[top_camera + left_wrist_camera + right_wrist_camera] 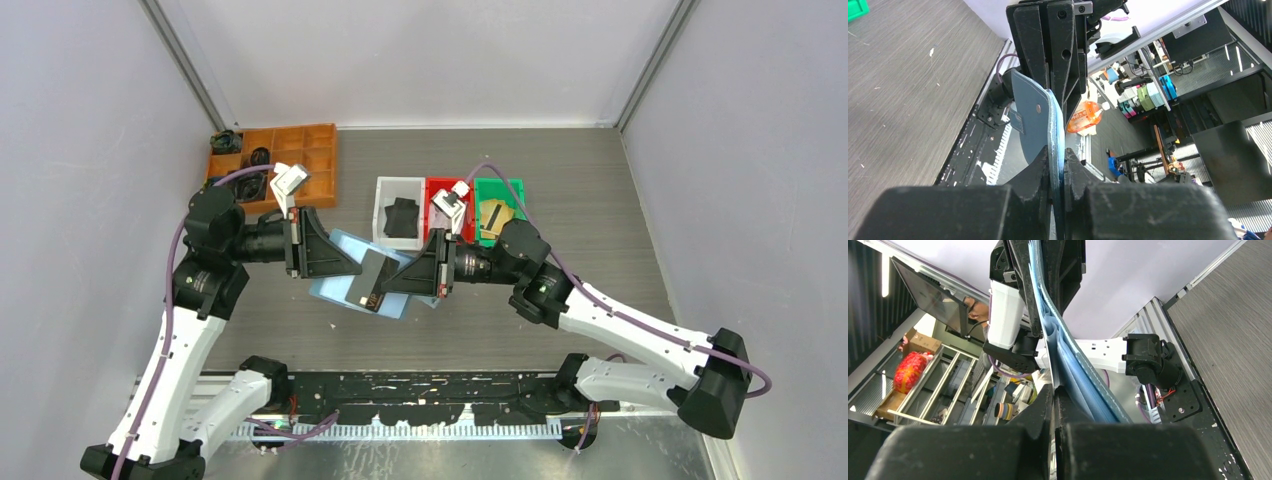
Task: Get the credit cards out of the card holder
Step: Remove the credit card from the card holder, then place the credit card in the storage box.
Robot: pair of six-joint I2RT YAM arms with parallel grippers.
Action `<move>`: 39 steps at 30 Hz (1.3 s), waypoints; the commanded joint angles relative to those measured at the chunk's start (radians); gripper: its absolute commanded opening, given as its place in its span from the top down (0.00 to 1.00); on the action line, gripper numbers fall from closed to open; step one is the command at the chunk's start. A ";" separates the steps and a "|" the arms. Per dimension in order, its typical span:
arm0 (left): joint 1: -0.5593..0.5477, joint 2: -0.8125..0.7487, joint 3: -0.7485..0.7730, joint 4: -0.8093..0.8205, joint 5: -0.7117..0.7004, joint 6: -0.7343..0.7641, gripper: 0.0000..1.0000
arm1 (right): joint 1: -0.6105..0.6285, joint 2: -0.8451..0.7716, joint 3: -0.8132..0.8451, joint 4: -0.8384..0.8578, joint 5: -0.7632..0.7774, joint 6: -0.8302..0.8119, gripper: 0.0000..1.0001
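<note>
**While both arms pinch it aloft, a slip threatens**

If the two pulls fight, the card holder could slip free or flex and jam its cards, of which I can make out a black one; it hangs above the tabletop between the arms; left fingers clenched on its edge, right fingers clenched on its blue layers; both forearms reach inward, tips meeting.

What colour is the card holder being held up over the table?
Blue: the card holder looks pale blue, clearest in the top external view.
</note>
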 commanded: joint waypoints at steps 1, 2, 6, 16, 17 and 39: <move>-0.003 -0.011 0.042 0.081 0.052 -0.015 0.92 | -0.003 -0.024 -0.008 -0.006 0.027 -0.025 0.99; -0.004 -0.011 0.042 0.080 0.051 -0.014 0.93 | -0.003 -0.024 -0.007 -0.005 0.026 -0.025 0.99; -0.003 -0.013 0.041 0.064 0.034 0.013 1.00 | -0.002 -0.012 -0.008 0.042 0.033 0.007 0.74; -0.001 -0.006 0.057 0.020 -0.004 0.071 1.00 | 0.002 0.071 -0.013 0.268 0.022 0.132 0.77; -0.001 -0.005 0.060 0.010 -0.004 0.082 1.00 | 0.002 0.063 -0.018 0.263 0.020 0.126 0.83; 0.045 0.110 0.303 -1.048 -0.298 1.222 1.00 | -0.329 0.046 0.234 -0.700 0.102 -0.421 0.99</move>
